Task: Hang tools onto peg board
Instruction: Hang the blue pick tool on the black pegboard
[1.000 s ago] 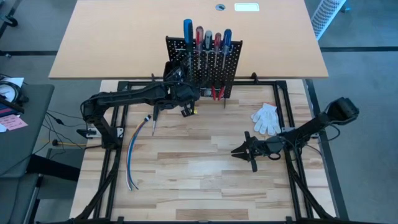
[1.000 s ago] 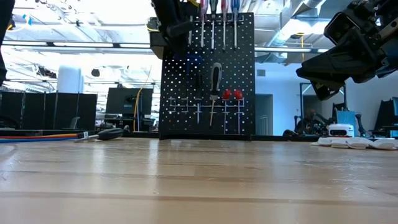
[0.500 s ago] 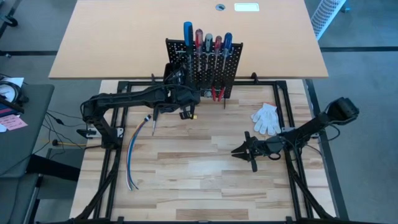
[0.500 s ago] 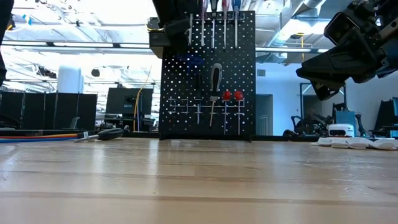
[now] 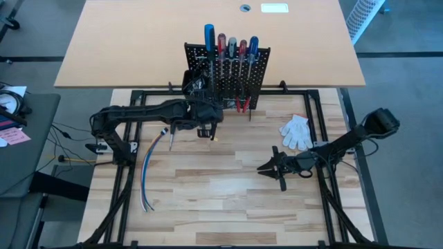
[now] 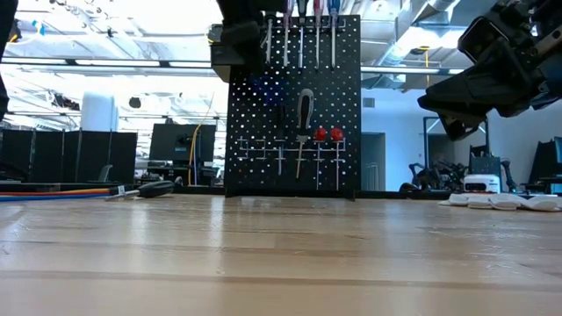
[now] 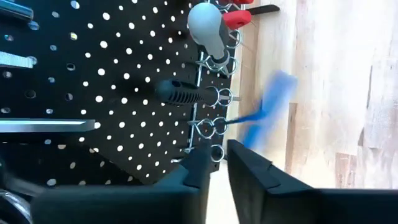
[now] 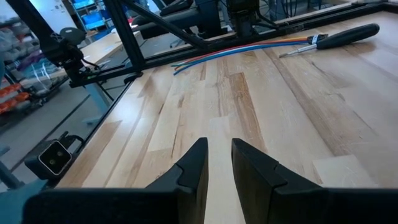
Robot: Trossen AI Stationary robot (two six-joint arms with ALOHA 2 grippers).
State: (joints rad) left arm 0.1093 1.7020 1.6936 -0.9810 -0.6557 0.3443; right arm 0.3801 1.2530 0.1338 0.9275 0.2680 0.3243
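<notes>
On the left of the table a bundle of loose cables point(image 5: 149, 173) lies on the wood, and just beside it a black-handled screwdriver point(image 5: 172, 135) rests flat, not yet hung.

The left gripper point(image 5: 205, 130) is at work close in front of the peg board point(image 5: 257, 59), high on its left part. In the left wrist view its fingers point(image 7: 249, 167) stand nearly together with only a thin gap, and nothing can be seen held between them. Past them a small blue-handled tool point(image 7: 267, 109) shows blurred, by a row of wire ring hooks point(image 7: 219, 122) on the panel; whether it is seated in a ring or loose cannot be told. A grey-handled tool point(image 7: 206, 28) and a black-handled one point(image 7: 180, 93) already sit in the neighbouring rings, and red-handled pliers point(image 7: 239, 17) hang farther along.

Along the board's top rail, screwdrivers with blue and red handles point(image 5: 209, 34) stand upright in their slots.

The step in hand looks like the placing of the small blue tool on the lower hooks. The next move probably calls for backing the left gripper clear of the panel without snagging the rings, then reaching for the screwdriver on the table.

To the right, the white glove point(image 5: 296, 131) lies on the table. The right gripper point(image 5: 268, 167) waits low over bare wood, fingers point(image 8: 249, 163) narrowly parted and empty.
</notes>
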